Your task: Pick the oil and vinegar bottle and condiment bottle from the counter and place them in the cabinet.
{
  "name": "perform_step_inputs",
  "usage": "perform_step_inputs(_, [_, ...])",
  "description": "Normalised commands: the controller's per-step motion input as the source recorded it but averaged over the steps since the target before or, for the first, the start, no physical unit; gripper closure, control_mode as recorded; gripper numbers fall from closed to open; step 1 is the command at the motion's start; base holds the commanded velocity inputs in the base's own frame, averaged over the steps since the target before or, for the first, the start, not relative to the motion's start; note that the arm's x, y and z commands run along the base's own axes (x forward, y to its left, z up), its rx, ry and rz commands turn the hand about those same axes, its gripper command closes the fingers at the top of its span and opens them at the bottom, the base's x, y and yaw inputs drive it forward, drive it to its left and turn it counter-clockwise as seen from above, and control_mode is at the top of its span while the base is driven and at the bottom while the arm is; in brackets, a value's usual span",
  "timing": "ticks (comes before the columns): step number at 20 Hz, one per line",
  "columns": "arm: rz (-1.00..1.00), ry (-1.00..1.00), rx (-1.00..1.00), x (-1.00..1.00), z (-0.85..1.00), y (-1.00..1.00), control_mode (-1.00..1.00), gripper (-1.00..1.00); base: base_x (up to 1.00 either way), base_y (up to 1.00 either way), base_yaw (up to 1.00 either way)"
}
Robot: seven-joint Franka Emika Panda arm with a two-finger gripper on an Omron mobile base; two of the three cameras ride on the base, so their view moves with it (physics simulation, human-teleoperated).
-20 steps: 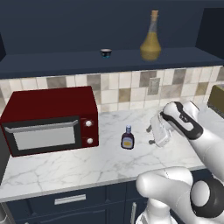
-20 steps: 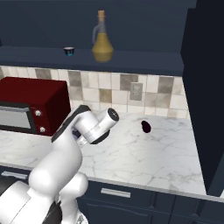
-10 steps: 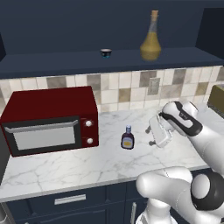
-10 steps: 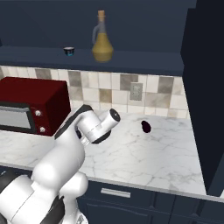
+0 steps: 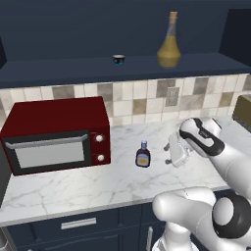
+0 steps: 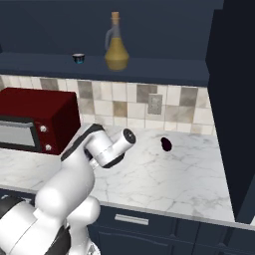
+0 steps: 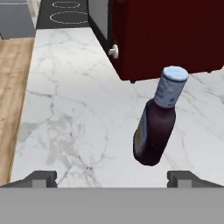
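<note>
Now fingers (image 7: 112,178) spread wide, empty, near condiment bottle (image 7: 157,122) on counter (image 7: 74,118), seemingly not touching

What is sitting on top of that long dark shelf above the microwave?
On the cabinet ledge stand the oil and vinegar bottle with amber belly and cork, and a tiny dark cup to its left. What the cup holds cannot be seen.
</note>
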Motion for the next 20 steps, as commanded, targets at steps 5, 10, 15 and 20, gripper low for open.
perform_step_inputs(5, [-0.06,-0.01,0.01,0.00,-0.13,0.26,-1.00,-1.00,0.00,0.00,0.00])
perform_step_inputs(10, [0.00,0.00,0.03,0.04,-0.09,0.19,-1.00,-1.00,0.00,0.00,0.00])
perform_step_inputs(15, [0.00,0.00,0.03,0.10,-0.06,0.01,-1.00,-1.00,0.00,0.00,0.00])
perform_step_inputs(20, [0.00,0.00,0.00,0.29,-0.02,0.00,-1.00,-1.00,0.00,0.00,0.00])
